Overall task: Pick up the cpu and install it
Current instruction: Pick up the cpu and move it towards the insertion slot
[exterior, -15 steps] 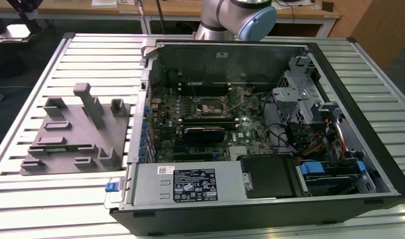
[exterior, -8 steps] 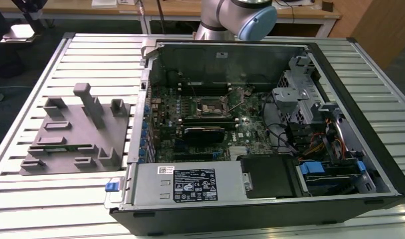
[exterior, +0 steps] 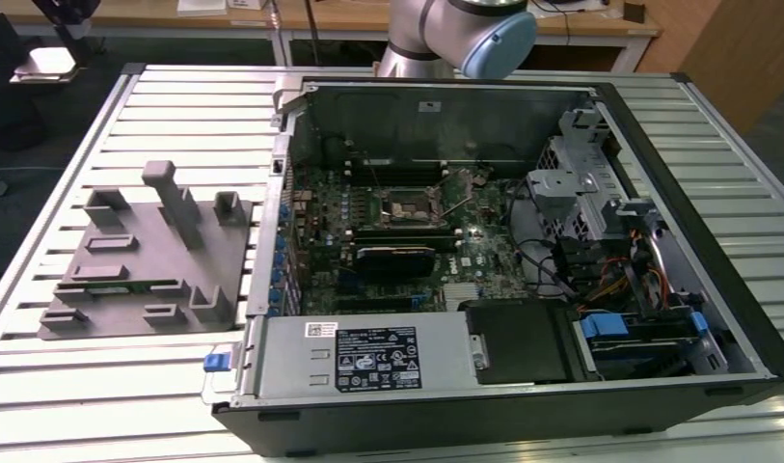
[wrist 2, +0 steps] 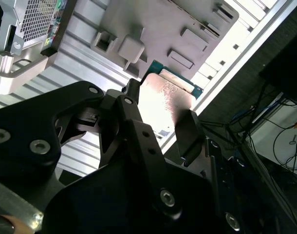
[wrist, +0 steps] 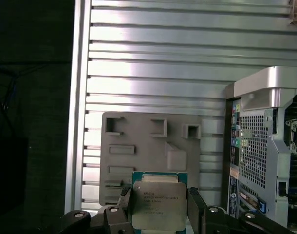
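Gripper (wrist: 159,209) pinches cpu (wrist: 159,190) btwn 2 fingers (wrist: 194,205), opp. edges (top-left edge in exterior view).

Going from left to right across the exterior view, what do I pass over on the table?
grey block → motherboard → drive cage

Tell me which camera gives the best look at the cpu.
The first wrist view: the cpu faces the camera squarely, its silvery top visible between the jaws. The second wrist view shows the cpu tilted, glare-washed and partly behind the jaws.
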You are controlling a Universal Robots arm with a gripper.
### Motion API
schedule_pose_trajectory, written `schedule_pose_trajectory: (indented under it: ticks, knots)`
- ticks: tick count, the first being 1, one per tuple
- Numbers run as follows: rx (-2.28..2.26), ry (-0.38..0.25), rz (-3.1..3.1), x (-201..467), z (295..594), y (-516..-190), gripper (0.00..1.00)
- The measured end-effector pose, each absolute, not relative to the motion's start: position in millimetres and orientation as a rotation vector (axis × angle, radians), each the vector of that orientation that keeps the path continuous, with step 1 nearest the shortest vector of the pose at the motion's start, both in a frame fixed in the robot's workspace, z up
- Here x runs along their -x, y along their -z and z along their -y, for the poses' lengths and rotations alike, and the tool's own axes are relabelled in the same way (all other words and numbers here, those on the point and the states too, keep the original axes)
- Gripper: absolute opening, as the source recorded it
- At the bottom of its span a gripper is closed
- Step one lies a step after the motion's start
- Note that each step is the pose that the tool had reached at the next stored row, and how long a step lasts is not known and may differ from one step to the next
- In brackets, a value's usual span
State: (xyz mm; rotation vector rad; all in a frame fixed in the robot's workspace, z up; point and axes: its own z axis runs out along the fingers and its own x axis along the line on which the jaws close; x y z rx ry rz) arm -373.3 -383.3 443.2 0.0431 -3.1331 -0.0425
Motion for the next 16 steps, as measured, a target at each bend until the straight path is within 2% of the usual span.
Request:
schedule_pose_trajectory:
  ticks: [16]
  knots:
    - [-0.043,0.043,3.133,361.6,383.3,-443.0,0.54]
